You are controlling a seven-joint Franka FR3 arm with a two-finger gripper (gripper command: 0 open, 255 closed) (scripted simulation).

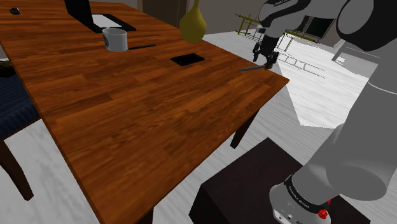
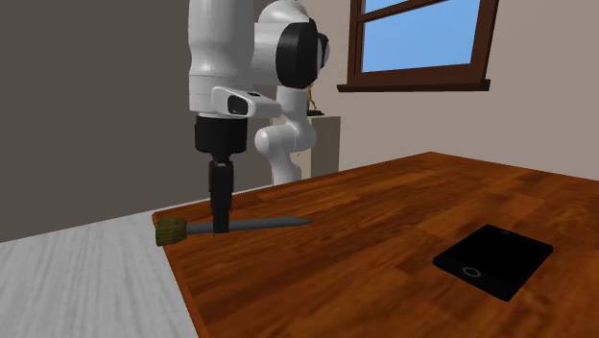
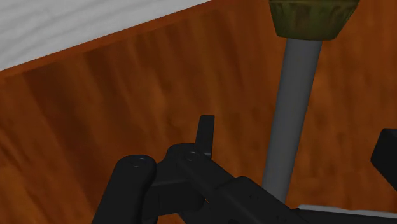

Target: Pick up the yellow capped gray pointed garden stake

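The garden stake (image 2: 251, 225) lies flat on the wooden table (image 2: 384, 221), close to its edge. It has a grey shaft (image 3: 291, 114), an olive-yellow cap (image 3: 312, 16) and a pointed tip (image 2: 307, 221). My black gripper (image 2: 221, 223) points straight down over the shaft, a little way from the cap. In the wrist view the gripper (image 3: 296, 143) is open: one finger (image 3: 205, 130) and the other finger (image 3: 385, 153) stand on either side of the shaft without touching it. In the shoulder view the gripper (image 1: 268, 61) hangs at the table's far right corner above the stake (image 1: 252, 68).
A black phone (image 2: 494, 259) lies flat on the table, also seen as the phone (image 1: 188, 59) in the shoulder view. Farther back stand a white mug (image 1: 115, 39), a yellow vase (image 1: 192, 25) and a dark laptop (image 1: 95, 16). The table edge (image 3: 95, 44) runs just beyond the cap.
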